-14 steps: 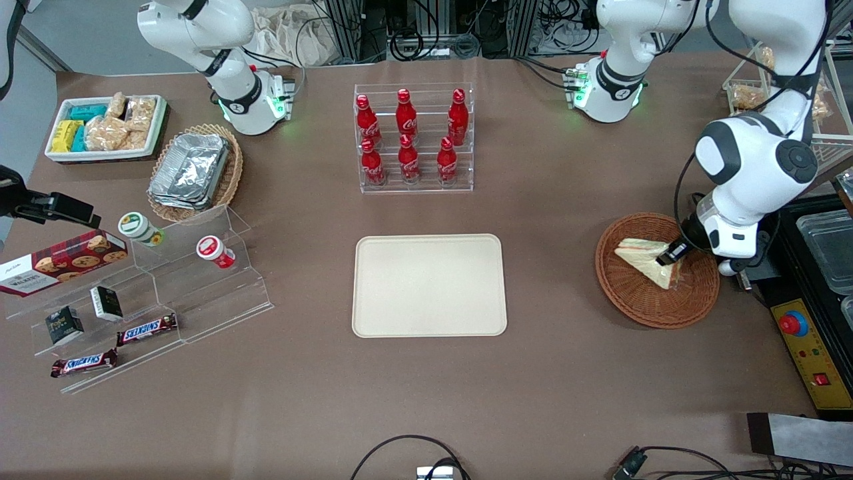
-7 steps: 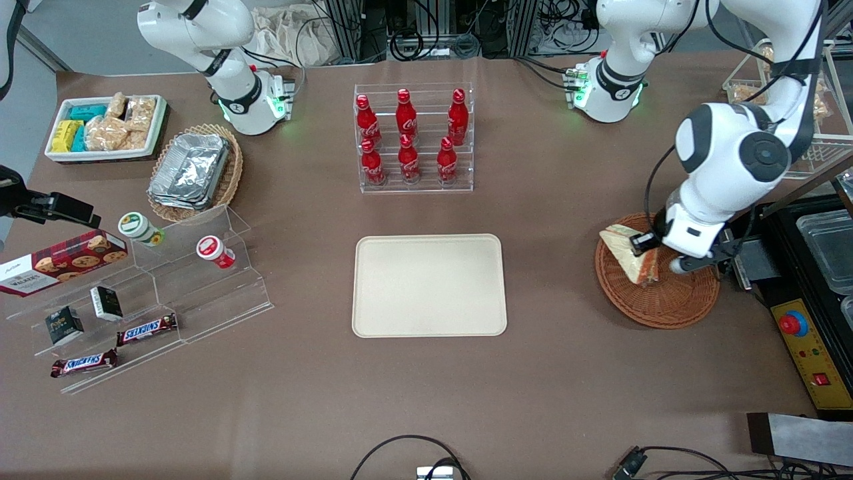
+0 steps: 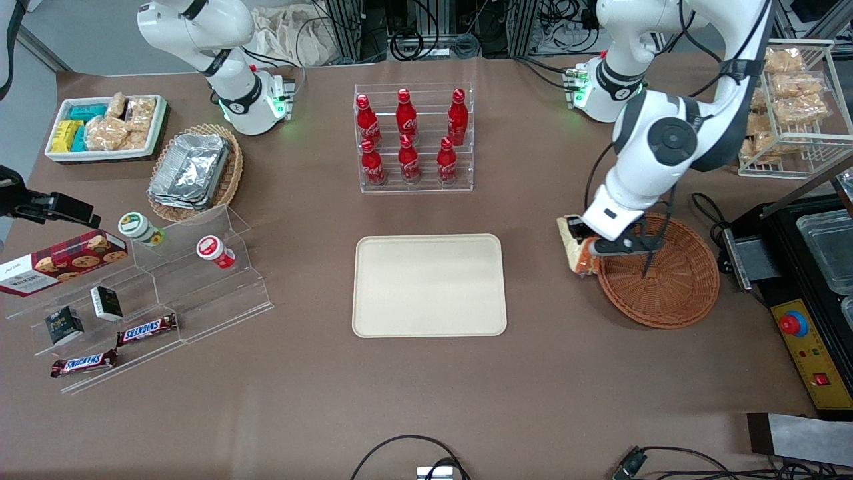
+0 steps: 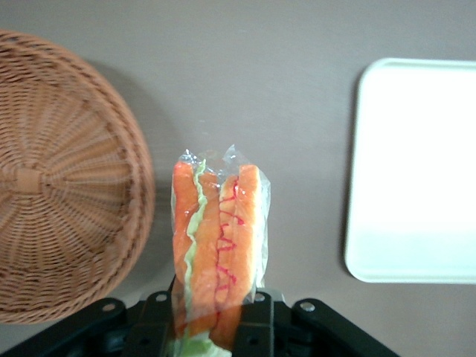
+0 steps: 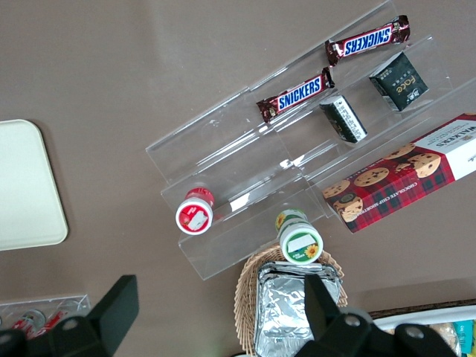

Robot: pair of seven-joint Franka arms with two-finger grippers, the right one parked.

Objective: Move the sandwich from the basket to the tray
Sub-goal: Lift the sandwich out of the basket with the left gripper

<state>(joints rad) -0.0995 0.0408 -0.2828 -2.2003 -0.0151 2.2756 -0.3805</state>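
Above the table at the wicker basket's (image 3: 660, 280) nine o'clock edge, the left gripper (image 3: 581, 248) clamps the wrapped sandwich (image 4: 216, 245), tray (image 3: 429, 285) well apart.

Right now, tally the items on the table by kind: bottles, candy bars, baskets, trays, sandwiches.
Red bottles: 6
Snickers bars: 2
Wicker baskets: 2, the second holding foil containers
Beige tray: 1
Sandwich: 1, held in the left gripper between basket and tray
Total: 12
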